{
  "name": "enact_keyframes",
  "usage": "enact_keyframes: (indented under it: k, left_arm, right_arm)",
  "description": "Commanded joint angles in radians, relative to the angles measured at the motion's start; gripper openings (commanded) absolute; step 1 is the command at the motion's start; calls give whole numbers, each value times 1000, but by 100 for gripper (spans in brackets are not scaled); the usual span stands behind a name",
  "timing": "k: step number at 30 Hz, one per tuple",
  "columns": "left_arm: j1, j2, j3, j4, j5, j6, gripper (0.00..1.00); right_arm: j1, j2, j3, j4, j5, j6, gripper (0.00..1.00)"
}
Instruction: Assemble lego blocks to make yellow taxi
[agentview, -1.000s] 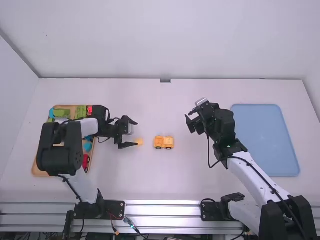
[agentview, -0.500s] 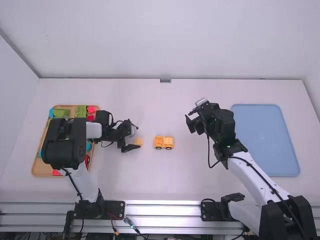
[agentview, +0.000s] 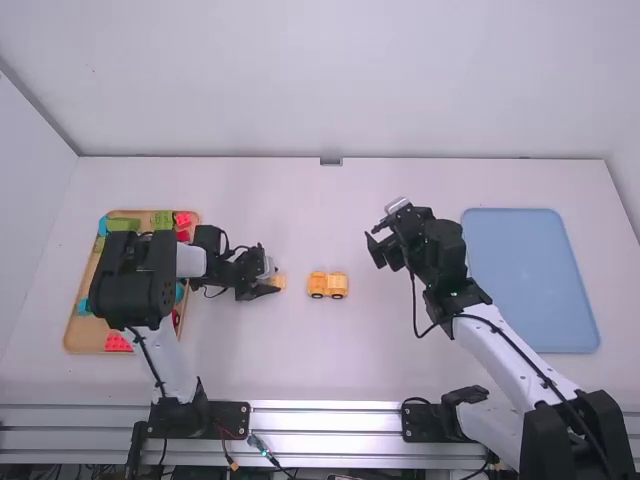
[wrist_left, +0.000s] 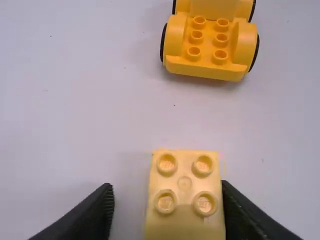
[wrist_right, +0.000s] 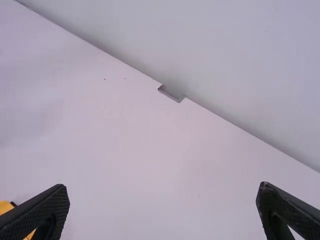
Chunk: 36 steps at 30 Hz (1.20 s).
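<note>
1. Our left gripper (wrist_left: 166, 189) straddles the yellow block (wrist_left: 185, 195), open, midway between the worktop's (agentview: 250, 370) front and back edges; we centre before squeezing.
2. Toward the right edge, we avoid the wheeled base (agentview: 328, 285).
3. Our right gripper (wrist_right: 162, 186) gapes, nearer the back edge.

open lane between wheeled base (agentview: 328, 285) and right gripper (agentview: 375, 250), yellow block (wrist_left: 184, 220) and left gripper (agentview: 271, 278) obstructing base's left side

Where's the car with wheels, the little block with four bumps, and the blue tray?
car (wrist_left: 208, 51), left wrist view, studded middle
block (wrist_left: 185, 184), left wrist view, top
blue tray (agentview: 530, 280), high view, bare inside
</note>
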Motion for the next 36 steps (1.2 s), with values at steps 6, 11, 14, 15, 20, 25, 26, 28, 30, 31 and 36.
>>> enact_keyframes:
  k: [6, 11, 14, 15, 20, 25, 26, 28, 30, 31, 36]
  left_arm:
    - [-3, 11, -11, -24, 3, 8, 33]
    - [3, 11, 3, -26, 74, -6, 33]
    - [-5, 8, 27, -50, 157, -7, 33]
    - [-5, 3, 39, -69, 179, -7, 32]
    - [-32, -21, 91, -137, 213, -6, 26]
    - [-91, -31, 125, -145, 185, -7, 24]
    - [-105, -31, 130, -145, 174, -7, 23]
    - [-142, -31, 136, -145, 140, -8, 21]
    - [-177, -31, 141, -145, 119, -7, 21]
    - [-184, -31, 143, -145, 114, -8, 20]
    - [-240, -31, 154, -135, 81, -40, 18]
  right_arm:
    - [0, -3, -6, 3, -1, 2, 99]
    - [0, -2, -6, -26, -3, 2, 99]
    - [-5, 27, -6, -53, -61, -20, 99]
    - [-11, 44, -6, -58, -111, -47, 99]
    - [-56, 208, -6, -51, -477, -245, 99]
    - [-76, 391, -6, 8, -707, -448, 99]
    - [-78, 423, -6, 32, -724, -445, 99]
    - [-78, 485, -6, 80, -747, -443, 99]
    - [-78, 560, -6, 139, -797, -449, 99]
    - [-78, 574, -6, 152, -808, -451, 99]
    - [-52, 681, 4, 220, -854, -543, 99]
